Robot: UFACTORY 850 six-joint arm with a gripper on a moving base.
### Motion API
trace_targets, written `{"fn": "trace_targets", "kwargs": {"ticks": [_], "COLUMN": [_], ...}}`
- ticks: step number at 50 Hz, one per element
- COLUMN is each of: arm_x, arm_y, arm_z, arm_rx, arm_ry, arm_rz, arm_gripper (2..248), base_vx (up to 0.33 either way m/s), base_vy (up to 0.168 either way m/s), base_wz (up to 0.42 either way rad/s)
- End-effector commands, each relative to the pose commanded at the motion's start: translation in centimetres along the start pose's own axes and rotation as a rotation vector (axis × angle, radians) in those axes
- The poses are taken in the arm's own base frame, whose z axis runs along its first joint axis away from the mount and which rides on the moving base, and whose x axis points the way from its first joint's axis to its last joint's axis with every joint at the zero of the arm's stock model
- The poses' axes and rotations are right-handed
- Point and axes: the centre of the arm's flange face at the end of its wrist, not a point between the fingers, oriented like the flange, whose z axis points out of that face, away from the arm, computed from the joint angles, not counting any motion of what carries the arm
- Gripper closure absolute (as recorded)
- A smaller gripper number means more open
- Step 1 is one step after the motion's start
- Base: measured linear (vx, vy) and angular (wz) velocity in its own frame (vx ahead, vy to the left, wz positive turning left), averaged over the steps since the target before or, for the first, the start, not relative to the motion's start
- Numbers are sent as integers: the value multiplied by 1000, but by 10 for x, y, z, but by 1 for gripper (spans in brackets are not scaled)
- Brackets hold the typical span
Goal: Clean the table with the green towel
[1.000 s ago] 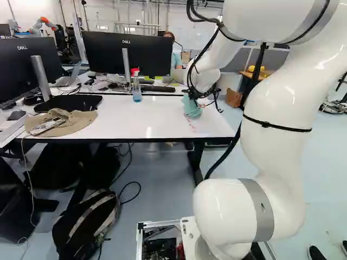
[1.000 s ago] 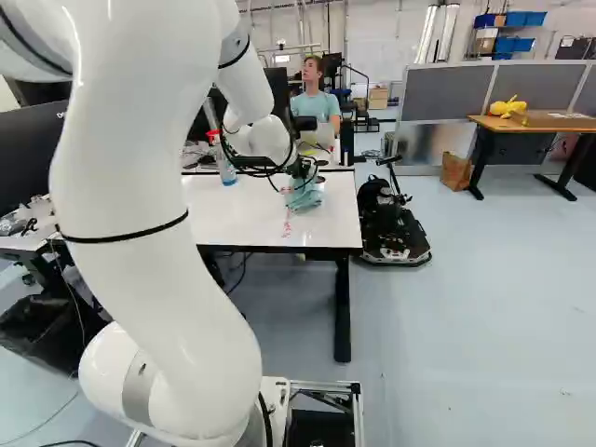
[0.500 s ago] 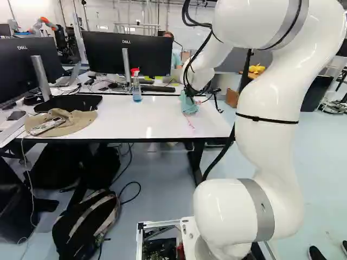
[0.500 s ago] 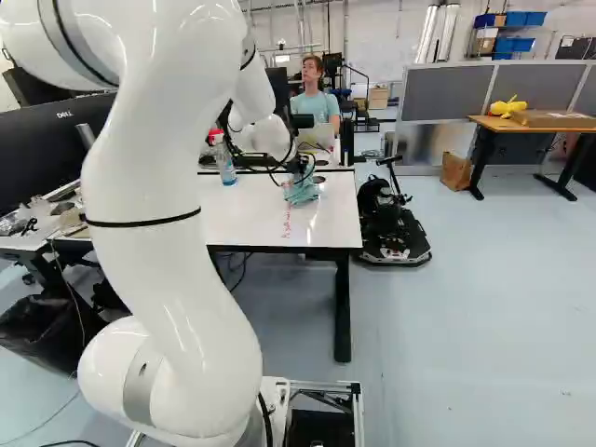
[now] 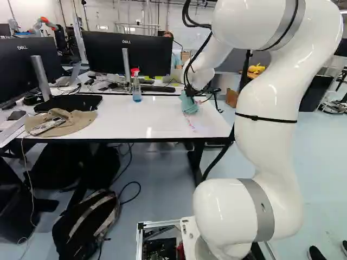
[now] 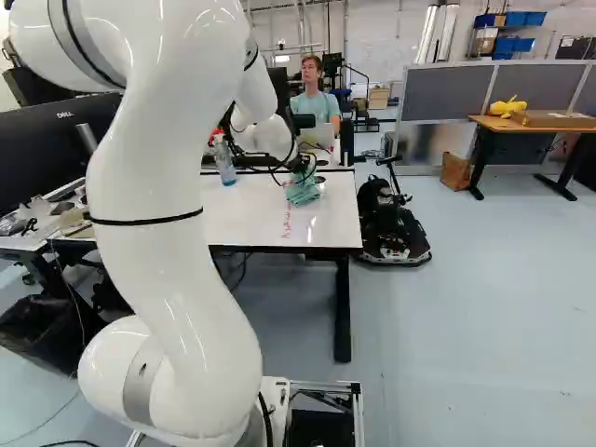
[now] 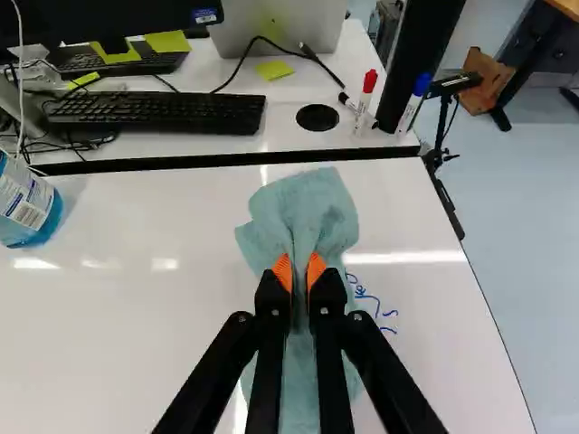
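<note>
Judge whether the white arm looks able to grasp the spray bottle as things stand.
Probably not straight away: its pincer is shut on the green towel and would likely have to let go first. The path itself looks free, with only bare white tabletop between towel and spray bottle.

The table (image 7: 127, 353) has a smooth, glossy white top that throws back streaks of light, and near its far right corner the green towel (image 7: 303, 212) is soft, matt, creased cloth. By the far edge the spray bottle (image 7: 29, 206) is see-through, shiny plastic; the hat (image 5: 77, 122) towards the near left corner looks like dull, rumpled cloth.
</note>
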Motion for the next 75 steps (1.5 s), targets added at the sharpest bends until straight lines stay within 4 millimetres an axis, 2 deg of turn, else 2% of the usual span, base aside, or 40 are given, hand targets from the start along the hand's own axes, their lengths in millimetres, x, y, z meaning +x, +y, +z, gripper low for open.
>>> {"fn": "trace_targets", "kwargs": {"ticks": [29,75], "arm_x": [-22,-32], "arm_y": [0,0], "arm_z": [28,27], "arm_rx": [0,0], "arm_ry": [-55,-167], "arm_rz": [0,0], "arm_gripper": [212,212], "base_vx": [0,0], "base_vy": [0,0], "base_wz": [0,0]}}
